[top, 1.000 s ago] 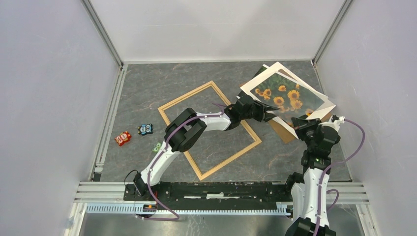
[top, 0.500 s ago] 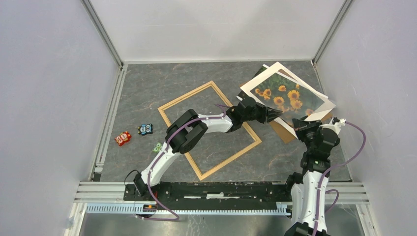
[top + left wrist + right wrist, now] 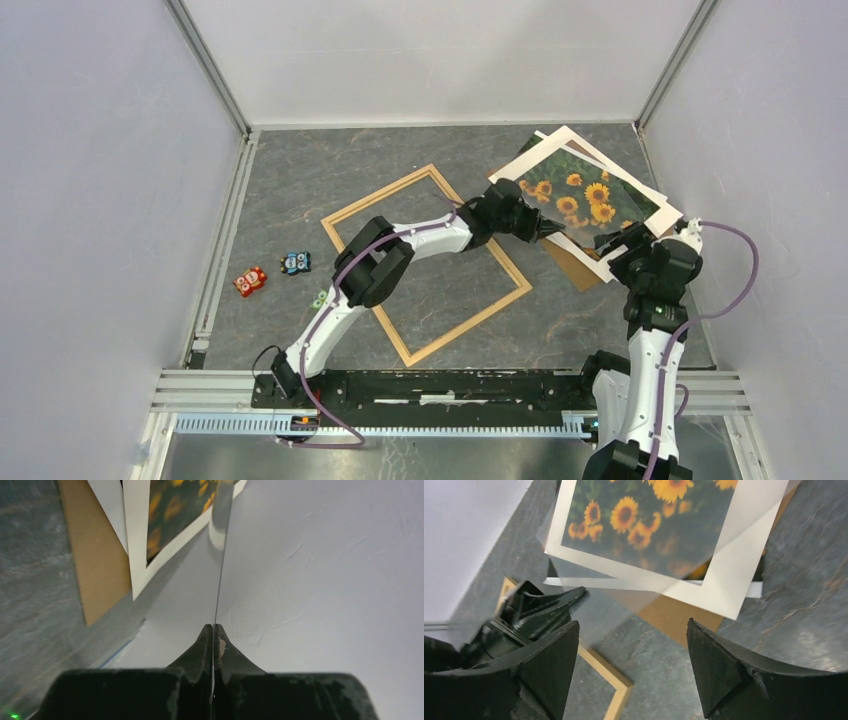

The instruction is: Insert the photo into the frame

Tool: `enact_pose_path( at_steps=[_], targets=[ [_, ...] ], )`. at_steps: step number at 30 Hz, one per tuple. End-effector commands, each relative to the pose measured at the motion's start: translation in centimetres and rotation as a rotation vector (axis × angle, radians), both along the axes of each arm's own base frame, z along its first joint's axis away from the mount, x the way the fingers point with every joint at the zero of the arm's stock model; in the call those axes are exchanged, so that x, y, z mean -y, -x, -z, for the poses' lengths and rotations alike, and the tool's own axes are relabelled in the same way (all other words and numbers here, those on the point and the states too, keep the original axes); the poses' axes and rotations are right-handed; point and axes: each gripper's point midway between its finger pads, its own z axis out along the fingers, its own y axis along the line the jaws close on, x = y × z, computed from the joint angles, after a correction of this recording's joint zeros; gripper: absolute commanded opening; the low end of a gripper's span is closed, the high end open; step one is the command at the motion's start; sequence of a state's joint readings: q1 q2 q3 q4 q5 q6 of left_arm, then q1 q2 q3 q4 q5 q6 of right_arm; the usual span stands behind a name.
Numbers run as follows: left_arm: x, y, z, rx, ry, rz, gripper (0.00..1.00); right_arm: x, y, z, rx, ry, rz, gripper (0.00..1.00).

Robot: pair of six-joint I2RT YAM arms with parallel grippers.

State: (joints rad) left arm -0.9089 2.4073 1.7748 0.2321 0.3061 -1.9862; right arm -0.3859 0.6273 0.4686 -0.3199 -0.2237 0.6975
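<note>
Since a second ago the right tool (image 3: pixel 620 240) has let go and drawn slightly back, and the left tool (image 3: pixel 545 228) has stayed about where it was at the stack's near-left edge and closed. The right tool's jaws now stand spread wide. In the right wrist view nothing lies between its fingers (image 3: pixel 719 675) but bare counter (image 3: pixel 300 170), a corner of the frame (image 3: pixel 619 685) and the tip of the brown backing board (image 3: pixel 669 615).

The left tool is pressed together, pinching a thin sheet (image 3: pixel 218 580) that its own camera sees edge-on. I cannot tell which layer of the stack this sheet is. To the left of that edge lie the white-bordered print and the board.

The photo (image 3: pixel 580 195) sits sunflower side up at the far right of the counter. It rests on the backing board (image 3: pixel 575 268), with another white sheet (image 3: pixel 560 135) poking out behind it. In the right wrist view a hazy, glossy layer crosses its lower part.

The frame (image 3: pixel 471 325) lies flat in the middle of the counter, apart from the photo, with the left arm stretched across it.

Three small toys sit near the left edge: a red one (image 3: pixel 250 281), a blue one (image 3: pixel 295 263) and a green one (image 3: pixel 320 298).
</note>
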Motion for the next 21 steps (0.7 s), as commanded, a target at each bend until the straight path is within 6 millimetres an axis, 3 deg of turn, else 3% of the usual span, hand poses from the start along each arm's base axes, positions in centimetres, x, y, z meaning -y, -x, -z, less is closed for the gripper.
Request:
enact_pose_path(
  at_steps=[1,7,10,13,16,21],
  targets=[
    [-3.3,-0.8,-6.1,0.213,-0.163,0.139,0.02,1.0,0.3,-2.3,-0.021,0.211,-0.087,0.86],
    [-10.2,-1.3,-6.4,0.545,-0.508,0.293,0.02,0.9,0.0,-6.5,0.045,0.325,-0.144,0.85],
    [-14.7,-0.1,-4.7,0.556,-0.616,0.327,0.02,-0.1,-0.8,-7.9,0.074,0.342,-0.207,0.84],
    [-18.5,1.2,-4.5,0.585,-0.62,0.323,0.02,-1.3,-1.5,-8.6,0.086,0.363,-0.288,0.83],
    [-22.0,2.6,-4.0,0.605,-0.653,0.337,0.02,-2.8,-2.1,-8.7,0.097,0.401,-0.37,0.83],
    [-25.1,5.0,-3.5,0.596,-0.616,0.344,0.02,-5.4,-2.8,-6.2,0.051,0.403,-0.524,0.84]
  ],
)
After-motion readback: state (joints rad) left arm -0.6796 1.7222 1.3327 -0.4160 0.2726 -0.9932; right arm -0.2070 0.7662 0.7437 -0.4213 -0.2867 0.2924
